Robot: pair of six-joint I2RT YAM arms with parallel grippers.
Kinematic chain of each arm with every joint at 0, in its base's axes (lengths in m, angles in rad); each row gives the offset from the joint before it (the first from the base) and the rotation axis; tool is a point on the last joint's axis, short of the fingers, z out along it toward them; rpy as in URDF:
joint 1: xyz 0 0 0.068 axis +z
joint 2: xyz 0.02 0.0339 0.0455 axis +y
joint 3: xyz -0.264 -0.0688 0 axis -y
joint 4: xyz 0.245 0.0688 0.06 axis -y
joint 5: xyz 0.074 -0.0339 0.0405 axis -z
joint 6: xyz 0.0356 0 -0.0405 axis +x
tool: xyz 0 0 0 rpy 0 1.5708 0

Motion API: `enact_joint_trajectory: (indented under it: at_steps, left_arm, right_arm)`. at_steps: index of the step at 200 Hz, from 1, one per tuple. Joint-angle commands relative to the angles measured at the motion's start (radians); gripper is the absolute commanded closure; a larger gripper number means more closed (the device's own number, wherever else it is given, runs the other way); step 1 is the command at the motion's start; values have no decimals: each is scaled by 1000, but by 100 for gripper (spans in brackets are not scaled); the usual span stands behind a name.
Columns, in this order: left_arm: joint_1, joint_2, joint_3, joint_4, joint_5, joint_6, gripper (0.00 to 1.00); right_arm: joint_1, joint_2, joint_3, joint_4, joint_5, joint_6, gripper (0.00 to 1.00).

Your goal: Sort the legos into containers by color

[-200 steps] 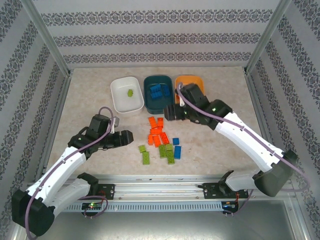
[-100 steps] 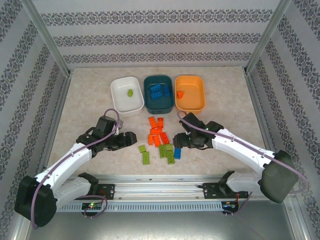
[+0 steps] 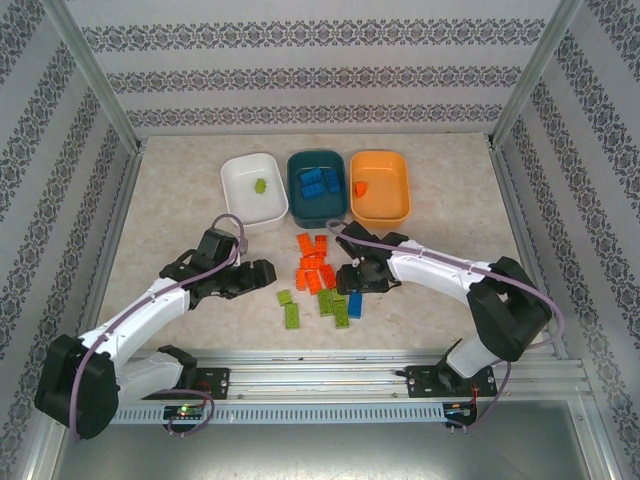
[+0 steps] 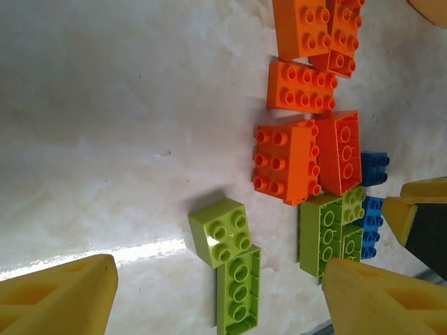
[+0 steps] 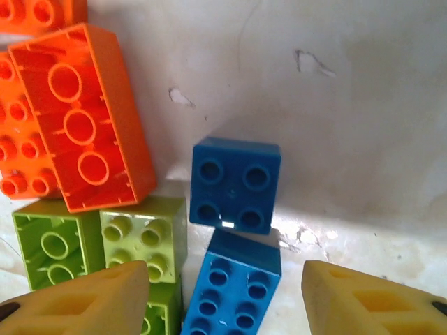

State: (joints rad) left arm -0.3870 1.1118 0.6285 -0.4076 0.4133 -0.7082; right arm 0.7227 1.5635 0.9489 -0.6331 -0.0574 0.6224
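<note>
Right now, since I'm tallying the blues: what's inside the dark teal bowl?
Several blue legos lie bunched together in the dark teal bowl. Their overlap hides an exact count and whatever sits beneath them.

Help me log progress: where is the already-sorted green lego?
In the top view, the green lego lies inside the white bowl, leftmost of three, beside the teal bowl.

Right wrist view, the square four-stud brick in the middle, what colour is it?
The square brick is blue, clearest in the right wrist view.
</note>
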Motion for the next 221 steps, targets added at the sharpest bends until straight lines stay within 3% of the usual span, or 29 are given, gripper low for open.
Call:
enact_joint_trajectory:
  at_steps: [1, 154, 221]
  left_arm:
    - [-12, 28, 52, -5, -13, 35, 22]
    - [-12, 53, 49, -8, -9, 67, 20]
    - [-12, 72, 50, 1, -5, 76, 20]
  right_arm:
    - [-9, 30, 33, -5, 28, -14, 41]
    - [-83, 184, 68, 62, -5, -17, 47]
    - [-76, 156, 82, 39, 24, -10, 63]
